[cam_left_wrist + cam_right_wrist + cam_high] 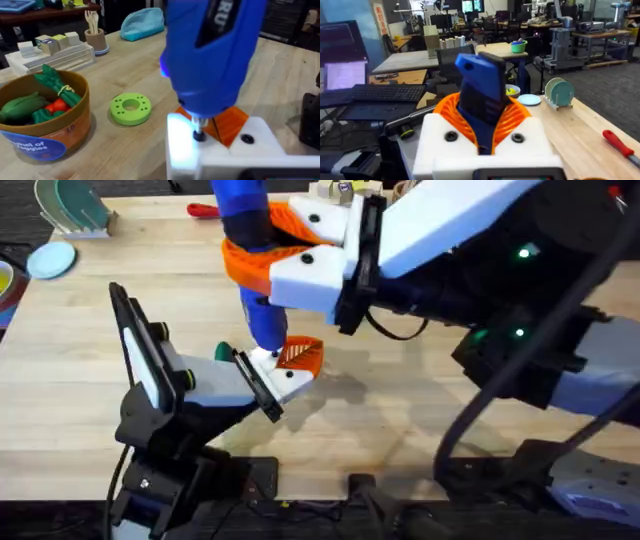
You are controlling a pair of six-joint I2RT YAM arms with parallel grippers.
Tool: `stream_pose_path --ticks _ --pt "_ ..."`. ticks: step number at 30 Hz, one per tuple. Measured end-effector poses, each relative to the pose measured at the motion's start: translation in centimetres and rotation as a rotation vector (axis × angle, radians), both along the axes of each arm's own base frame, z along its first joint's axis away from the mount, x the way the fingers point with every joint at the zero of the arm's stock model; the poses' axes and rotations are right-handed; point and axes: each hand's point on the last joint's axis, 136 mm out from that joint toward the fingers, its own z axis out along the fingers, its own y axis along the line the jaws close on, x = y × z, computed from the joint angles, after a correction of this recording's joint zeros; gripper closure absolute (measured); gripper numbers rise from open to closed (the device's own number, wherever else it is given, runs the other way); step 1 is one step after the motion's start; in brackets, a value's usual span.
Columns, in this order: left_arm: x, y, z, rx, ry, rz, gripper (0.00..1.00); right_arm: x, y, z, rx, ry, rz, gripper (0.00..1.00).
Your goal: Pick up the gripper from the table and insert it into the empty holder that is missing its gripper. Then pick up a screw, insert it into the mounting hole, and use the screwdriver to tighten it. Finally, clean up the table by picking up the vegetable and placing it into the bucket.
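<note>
A light wooden counter (420, 410) is seen; on it are set a green disc (130, 108) and, at nine o'clock of it, the bucket (47, 132); a red-handled tool (620, 143) lies apart.

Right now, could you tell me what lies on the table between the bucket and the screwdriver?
The left wrist view shows a flat round green disc lying between the bucket and the screwdriver; otherwise bare wood.
</note>
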Motion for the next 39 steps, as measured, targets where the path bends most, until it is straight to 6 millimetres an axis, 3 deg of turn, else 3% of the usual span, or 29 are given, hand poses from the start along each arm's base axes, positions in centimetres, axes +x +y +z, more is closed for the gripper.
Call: stream_pose_path --ticks 18,24,28,34,36,39 --pt "0.0 0.0 0.0 -0.002 0.003 0.001 0.993 0.0 0.1 0.0 0.002 -0.002 0.001 0.903" --pt "0.0 0.0 0.0 -0.002 0.001 0.004 0.994 -1.1 -1.2 4.8 0.196 -0.135 0.017 0.903" --pt "0.0 0.0 0.0 -0.002 0.001 0.004 0.994 -1.1 -2.3 6.3 0.247 -0.169 0.006 0.903" --pt "0.0 0.0 0.0 -0.002 0.001 0.004 0.994 2.5 -3.6 4.7 0.173 -0.164 -0.1 0.903" --pt "0.0 0.0 0.0 -0.002 0.001 0.003 0.994 5.0 -4.6 3.0 0.093 -0.164 -0.176 0.903" --pt "0.0 0.0 0.0 -0.002 0.001 0.003 0.994 9.8 -7.3 -1.9 -0.112 -0.131 -0.326 0.904"
